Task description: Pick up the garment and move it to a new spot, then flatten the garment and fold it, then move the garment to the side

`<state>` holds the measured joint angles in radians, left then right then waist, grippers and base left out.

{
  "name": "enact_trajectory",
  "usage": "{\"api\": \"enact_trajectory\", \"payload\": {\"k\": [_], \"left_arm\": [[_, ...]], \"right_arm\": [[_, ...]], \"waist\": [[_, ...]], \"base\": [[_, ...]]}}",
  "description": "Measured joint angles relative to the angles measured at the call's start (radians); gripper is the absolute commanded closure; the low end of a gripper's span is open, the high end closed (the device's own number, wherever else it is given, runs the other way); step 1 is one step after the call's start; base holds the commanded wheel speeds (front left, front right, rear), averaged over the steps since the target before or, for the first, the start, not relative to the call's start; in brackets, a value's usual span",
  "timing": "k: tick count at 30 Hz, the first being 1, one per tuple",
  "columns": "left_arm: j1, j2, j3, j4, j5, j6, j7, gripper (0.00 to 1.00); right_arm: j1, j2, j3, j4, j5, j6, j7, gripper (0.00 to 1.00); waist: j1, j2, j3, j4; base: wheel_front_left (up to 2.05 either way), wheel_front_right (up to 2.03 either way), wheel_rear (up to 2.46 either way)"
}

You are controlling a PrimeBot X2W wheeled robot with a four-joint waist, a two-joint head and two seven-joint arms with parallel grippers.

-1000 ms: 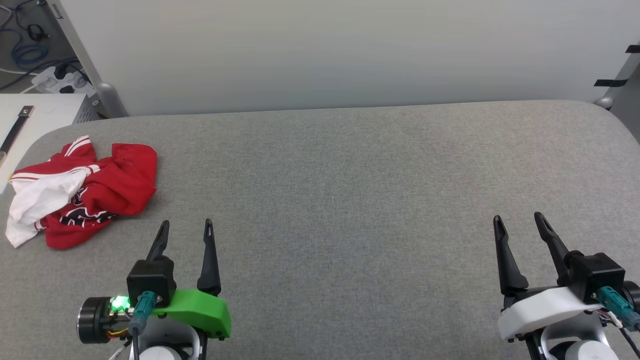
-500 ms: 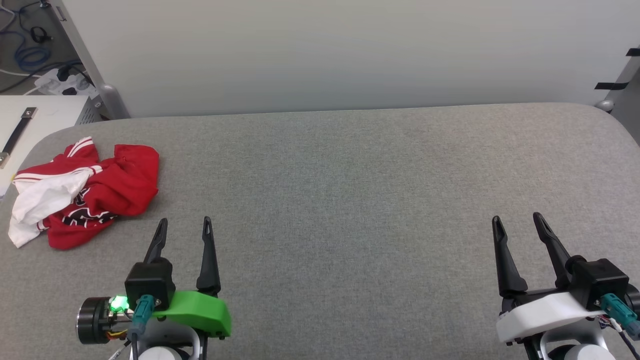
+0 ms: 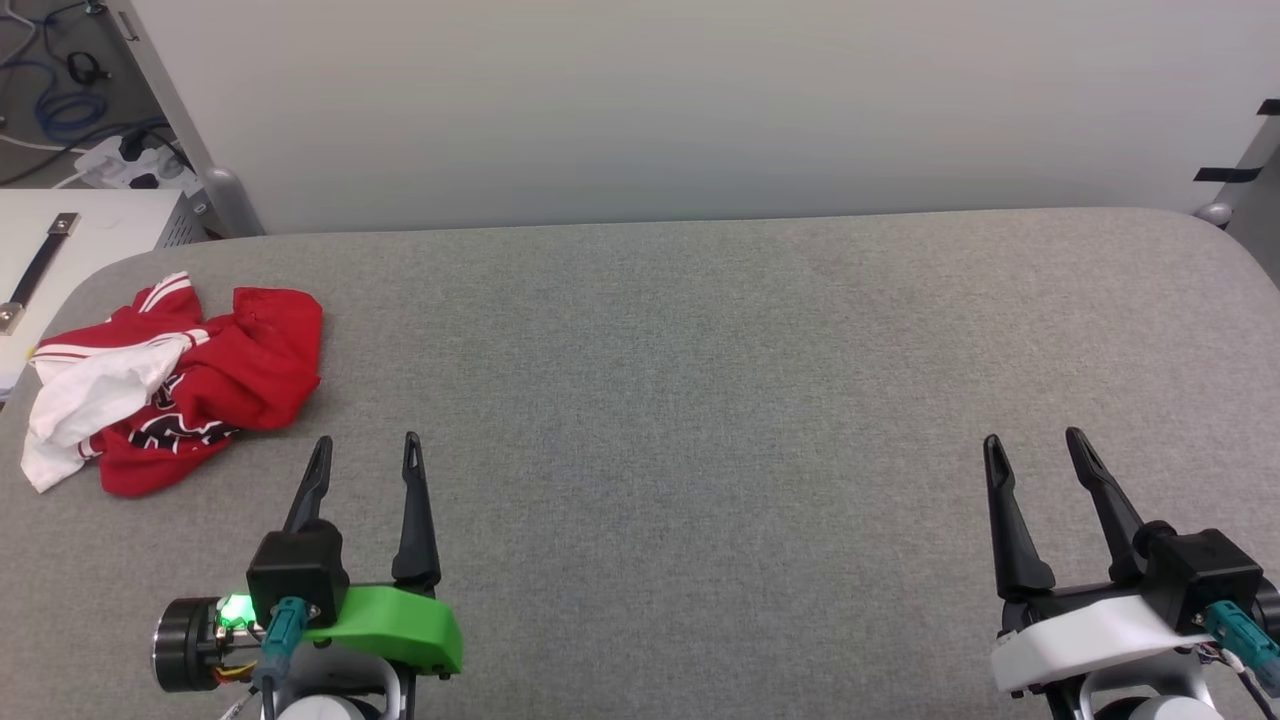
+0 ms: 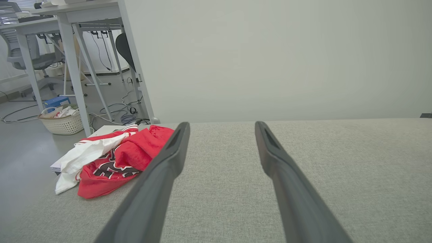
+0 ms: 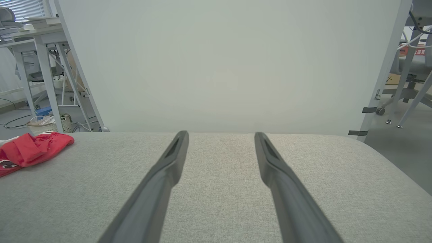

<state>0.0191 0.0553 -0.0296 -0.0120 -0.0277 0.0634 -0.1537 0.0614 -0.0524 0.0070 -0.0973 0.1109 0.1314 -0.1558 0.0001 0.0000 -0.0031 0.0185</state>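
The red jersey T-shirt (image 3: 175, 385) lies crumpled near the left edge of the grey fabric table (image 3: 700, 400), ahead and left of the left gripper (image 3: 367, 440), not touching it, and well apart from the right gripper (image 3: 1032, 437). Both grippers are spread and empty. A white sleeve is bunched on top and black white-edged print partly shows.

garment (image 3: 240, 370), black print mostly buried in folds, unreadable, cut off at right wrist view's edge
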Motion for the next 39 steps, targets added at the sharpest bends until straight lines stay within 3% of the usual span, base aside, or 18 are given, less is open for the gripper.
{"api": "enact_trajectory", "payload": {"k": [39], "left_arm": [[0.021,0.0,-0.013,0.028,-0.024,0.006,-0.082,0.0]], "right_arm": [[0.039,0.0,0.008,-0.034,0.043,0.0,-0.079,0.0]], "waist": [[0.0,0.0,-0.009,0.012]], "base": [[0.0,0.0,0.0]]}}
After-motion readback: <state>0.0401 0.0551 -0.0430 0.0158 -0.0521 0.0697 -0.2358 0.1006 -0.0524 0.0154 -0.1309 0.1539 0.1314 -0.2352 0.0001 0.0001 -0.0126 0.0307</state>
